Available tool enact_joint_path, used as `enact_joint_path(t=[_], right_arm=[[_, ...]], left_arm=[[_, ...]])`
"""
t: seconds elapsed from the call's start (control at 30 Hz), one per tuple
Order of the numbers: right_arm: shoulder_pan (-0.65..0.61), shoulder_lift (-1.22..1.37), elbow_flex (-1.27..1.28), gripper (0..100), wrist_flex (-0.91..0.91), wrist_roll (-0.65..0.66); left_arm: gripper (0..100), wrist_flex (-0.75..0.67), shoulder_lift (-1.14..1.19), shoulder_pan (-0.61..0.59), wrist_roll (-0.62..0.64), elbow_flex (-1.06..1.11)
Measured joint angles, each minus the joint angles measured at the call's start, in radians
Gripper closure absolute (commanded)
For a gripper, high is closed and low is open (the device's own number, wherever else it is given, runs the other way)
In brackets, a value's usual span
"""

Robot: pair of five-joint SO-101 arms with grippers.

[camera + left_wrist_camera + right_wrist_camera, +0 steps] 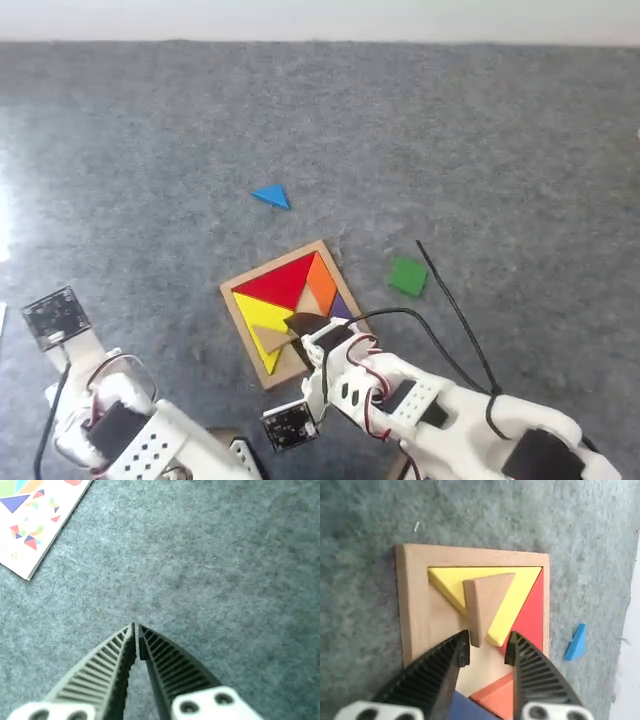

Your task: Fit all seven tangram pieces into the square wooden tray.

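Over the side of the wooden tray [415, 605] nearest my right arm, the right jaws stand part-open astride the narrow corner of the plain wood triangle [482, 600]. As far as I can see, nothing is gripped.

The piece is not seated. Its wide end rides up on the yellow triangle [520, 585], and its tip appears to be down on bare tray floor. The red triangle [536, 615], orange piece [492, 697] and blue-violet piece [465, 709] lie flat in the tray. The blue triangle [271, 196] and green square [407, 276] are out on the bench, well apart from the tray.

Left jaws are closed on nothing, over bare bench near a printed sheet of figures [30, 520].

Step in hand, my reading: seat the wood triangle.
- Close lightly on the tip and lift just clear of the yellow edge.
- Draw it toward the free floor by the tray wall.
- Turn it until its edge lies along the yellow one, then lower it flat.

Risks: dragging would shift the yellow piece, and a hard pinch on so narrow a corner may squirt it out.
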Motion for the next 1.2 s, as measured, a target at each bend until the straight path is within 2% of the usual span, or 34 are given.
enact_joint_path(t=[0.57,0.93,1.1,1.2], right_arm=[[-0.029,0.115,0.025,88.2,-0.236,0.000],[-0.006,0.118,0.025,88.7,-0.247,0.041],[0.041,0.075,0.025,89.8,-0.259,-0.069],[0.049,-0.006,-0.038,90.2,-0.127,-0.216]], left_arm=[[99,0.000,0.000,0.000,0.000,0.000],[99,0.000,0.000,0.000,0.000,0.000],[99,0.000,0.000,0.000,0.000,0.000],[99,0.000,0.000,0.000,0.000,0.000]])
